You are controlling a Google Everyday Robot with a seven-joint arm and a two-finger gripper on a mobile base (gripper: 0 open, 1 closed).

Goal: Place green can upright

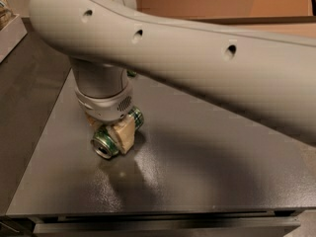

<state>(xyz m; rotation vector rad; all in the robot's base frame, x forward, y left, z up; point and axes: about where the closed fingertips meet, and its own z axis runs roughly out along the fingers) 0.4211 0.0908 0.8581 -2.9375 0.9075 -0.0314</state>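
Down at the lower edge of the frame the dark table shows a wide bare stretch, and just above it, left of centre, the green can lies on its side, its silver end turned toward the lower left. The gripper sits right on top of it, clamped across the can's body, with one tan finger pad pressed to the near flank; the far finger is hidden. Here's the worry: the hold is on a round, shiny wall, so as the wrist turns to stand the can up, it may twist or slide in the grip. Let go while it leans and it likely tips and rolls. Higher up, the thick grey arm sweeps across the frame, hiding the far table, so any obstacle behind it goes unseen.
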